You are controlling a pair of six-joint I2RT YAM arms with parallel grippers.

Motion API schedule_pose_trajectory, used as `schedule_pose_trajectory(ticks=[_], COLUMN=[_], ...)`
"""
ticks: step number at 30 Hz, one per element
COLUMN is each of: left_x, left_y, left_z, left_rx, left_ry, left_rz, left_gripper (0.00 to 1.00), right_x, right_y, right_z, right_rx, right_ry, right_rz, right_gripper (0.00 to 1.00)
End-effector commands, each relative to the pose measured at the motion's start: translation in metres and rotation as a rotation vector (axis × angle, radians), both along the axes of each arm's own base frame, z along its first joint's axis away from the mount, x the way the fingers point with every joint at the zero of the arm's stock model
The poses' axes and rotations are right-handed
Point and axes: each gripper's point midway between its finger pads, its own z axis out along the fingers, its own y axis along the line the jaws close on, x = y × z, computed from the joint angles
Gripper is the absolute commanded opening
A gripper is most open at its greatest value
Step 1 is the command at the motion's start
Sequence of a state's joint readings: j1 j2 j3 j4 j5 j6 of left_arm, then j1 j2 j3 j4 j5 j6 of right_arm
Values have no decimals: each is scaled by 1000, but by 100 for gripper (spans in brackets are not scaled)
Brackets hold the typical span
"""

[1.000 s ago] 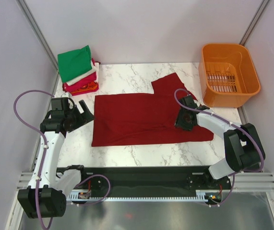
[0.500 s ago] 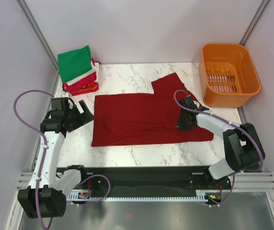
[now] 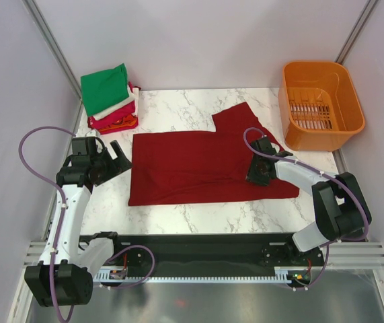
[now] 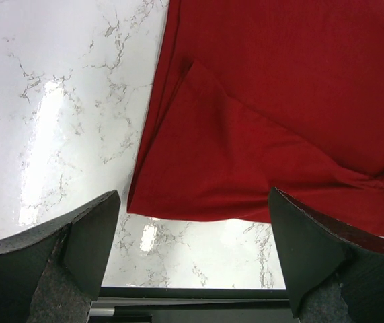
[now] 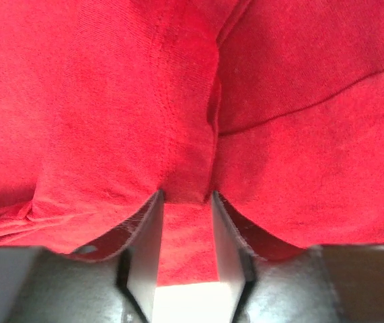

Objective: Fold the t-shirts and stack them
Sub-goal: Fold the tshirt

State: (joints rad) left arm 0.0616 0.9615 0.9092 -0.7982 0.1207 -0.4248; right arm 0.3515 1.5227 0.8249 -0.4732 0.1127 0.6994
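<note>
Red t-shirt [image 3: 198, 165] crosswise, probably pointing right

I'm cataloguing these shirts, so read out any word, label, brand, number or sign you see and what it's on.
No readable text in any view. The dark red t-shirt and the orange basket are plain; an orange-red shirt low in the folded stack has a patterned print; no tag or number shows.

Likely lab cell, white panels [image 3: 212, 40], marble table [image 3: 178, 108]
</note>
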Motion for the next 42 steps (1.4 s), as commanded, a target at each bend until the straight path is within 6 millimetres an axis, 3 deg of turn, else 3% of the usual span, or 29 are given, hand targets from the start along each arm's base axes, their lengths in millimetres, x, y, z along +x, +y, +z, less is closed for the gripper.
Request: schedule_pose_trajectory(ticks=[1,10,14,19,23,25,26,27,28,30,32,34,35,37,38,39,42], left_x=[3,3,3,3,3,3,3,3,4,4,6,17,22,42,58,71,110], left_y=[5,6,6,6,6,6,6,6,6,5,4,2,2,1,0,1,-7], left_z=[3,2,2,1,1,1,0,0,0,0,2,6,8,11,26,13,19], left_rx=[37,39,38,38,38,38,36,37,36,34,29,16,12,-7,-8,-2,57], left_ry=[-34,-32,-31,-28,-28,-26,-25,-25,-25,-24,-27,-38,-45,-39,-81,-34,-33], left_rz=[-11,-7,-6,-6,-6,-6,-7,-8,-7,-12,-14,-15,-13,-5,-6,0,-4], left_gripper=[98,98,98,98,98,98,98,98,98,99,100,100,100,98,96,95,93], right_x=[6,13,22,39,69,79,90,95,99,114,132,139,150,157,165,170,188], right_y=[-2,1,5,15,26,29,34,37,39,43,43,41,43,42,43,43,50], right_z=[-3,5,18,35,54,51,60,54,54,60,76,78,91,97,109,114,138], right_rx=[-17,-10,0,20,31,22,32,28,27,23,-3,-25,-33,-48,-53,-59,-44], right_ry=[-21,-42,-66,-93,-143,-139,-164,-151,-153,-174,-218,-214,-248,-256,-289,-300,-365], right_rz=[-2,13,26,61,91,104,114,127,139,147,141,145,145,149,148,145,147], right_gripper=[40,14,2,0,0,0,2,9,46,80,86,88,88,87,88,88,88])
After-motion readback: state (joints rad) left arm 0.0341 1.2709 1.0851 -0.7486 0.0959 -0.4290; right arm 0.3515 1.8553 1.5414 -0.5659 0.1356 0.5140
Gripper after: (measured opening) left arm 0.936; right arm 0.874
